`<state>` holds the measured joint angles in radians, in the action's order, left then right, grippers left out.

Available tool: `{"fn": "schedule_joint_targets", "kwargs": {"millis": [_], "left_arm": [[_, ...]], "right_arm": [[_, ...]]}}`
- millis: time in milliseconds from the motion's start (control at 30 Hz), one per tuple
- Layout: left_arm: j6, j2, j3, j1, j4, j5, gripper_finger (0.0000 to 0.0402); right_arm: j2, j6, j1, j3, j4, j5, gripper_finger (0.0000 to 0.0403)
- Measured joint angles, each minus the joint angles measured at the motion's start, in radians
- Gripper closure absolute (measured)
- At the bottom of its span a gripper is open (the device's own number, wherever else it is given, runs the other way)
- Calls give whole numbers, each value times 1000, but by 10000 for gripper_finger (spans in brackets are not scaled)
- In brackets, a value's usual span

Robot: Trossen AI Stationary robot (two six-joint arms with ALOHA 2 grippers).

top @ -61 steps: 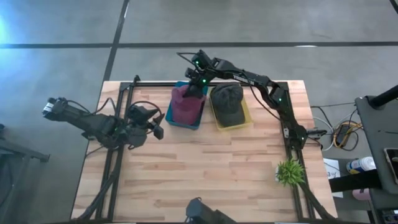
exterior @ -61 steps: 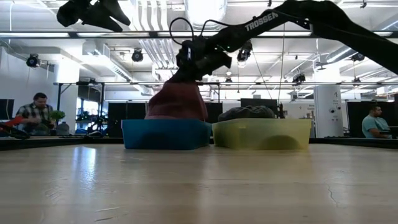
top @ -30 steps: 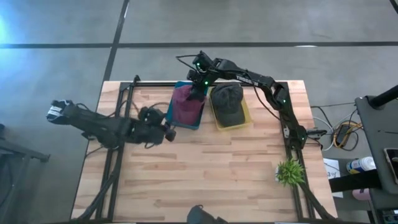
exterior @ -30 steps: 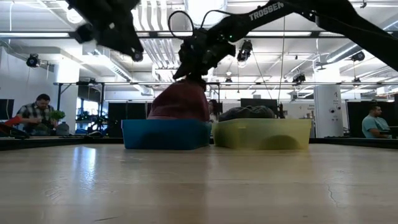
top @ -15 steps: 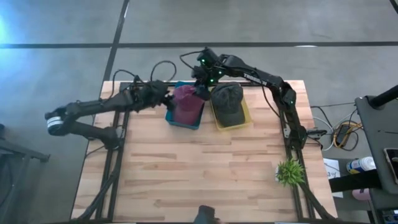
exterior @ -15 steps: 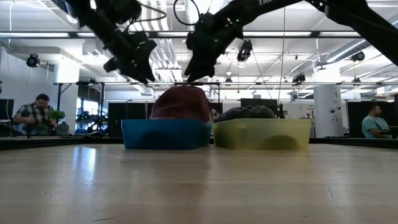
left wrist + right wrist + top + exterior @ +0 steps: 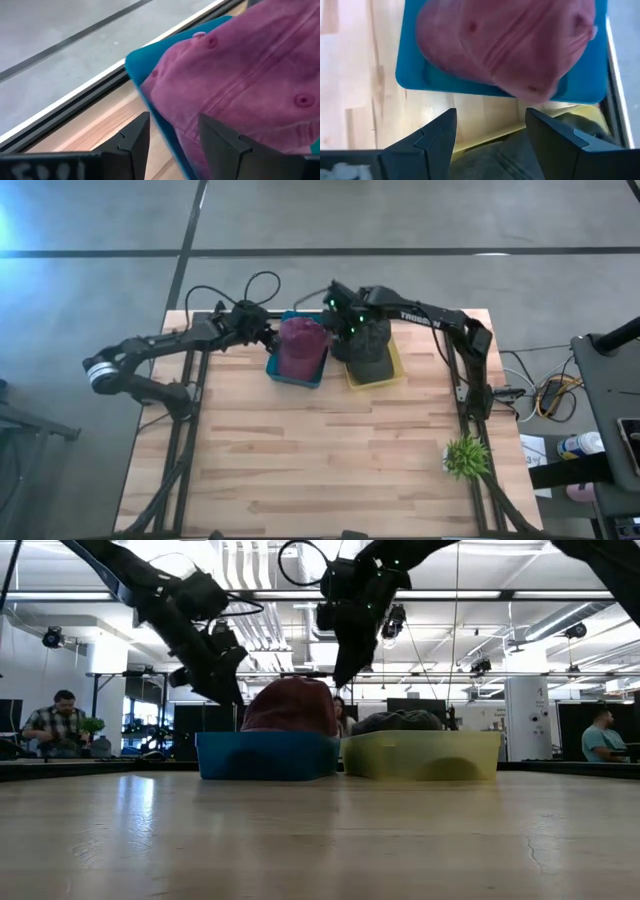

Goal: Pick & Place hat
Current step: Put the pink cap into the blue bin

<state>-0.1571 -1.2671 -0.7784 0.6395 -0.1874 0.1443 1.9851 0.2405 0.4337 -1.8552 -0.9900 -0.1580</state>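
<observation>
A maroon hat (image 7: 300, 346) lies crown up in the blue tray (image 7: 273, 370) at the table's far edge, its dome rising above the tray's wall (image 7: 265, 755). A dark hat (image 7: 369, 345) lies in the yellow tray (image 7: 420, 755) just to the right. My left gripper (image 7: 265, 333) hangs open over the blue tray's far left corner, its fingers (image 7: 135, 145) either side of the tray's rim and the hat's edge (image 7: 175, 125). My right gripper (image 7: 338, 330) hangs open above the gap between the two trays (image 7: 492, 135), clear of both hats.
A small green plant (image 7: 465, 455) stands near the table's right edge. Black frame rails run along the table's left, right and far sides. Bare wood stretches from the trays to the near edge. People sit in the room behind the table (image 7: 60, 722) (image 7: 603, 735).
My right gripper has let go of the maroon hat's top and moved right toward the yellow tray. The hat has settled lower in the blue tray. My left gripper has swung from the table's left middle to the far edge and come down beside the blue tray.
</observation>
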Motion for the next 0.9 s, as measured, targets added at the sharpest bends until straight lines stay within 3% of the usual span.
{"fn": "schedule_joint_targets", "kwargs": {"millis": [167, 333, 633, 900], "left_arm": [[44, -48, 0, 0, 28, -34, 241], [51, -106, -1, 0, 39, -58, 241], [19, -170, -1, -18, 66, -105, 241], [1, -69, -1, -29, 18, -108, 241]], "right_arm": [[-46, -50, -19, 189, 207, 54, 172], [-28, -87, -15, 283, 387, 59, 172], [82, -64, -14, 282, 519, 57, 172], [111, -76, -14, 258, 486, 57, 172]]}}
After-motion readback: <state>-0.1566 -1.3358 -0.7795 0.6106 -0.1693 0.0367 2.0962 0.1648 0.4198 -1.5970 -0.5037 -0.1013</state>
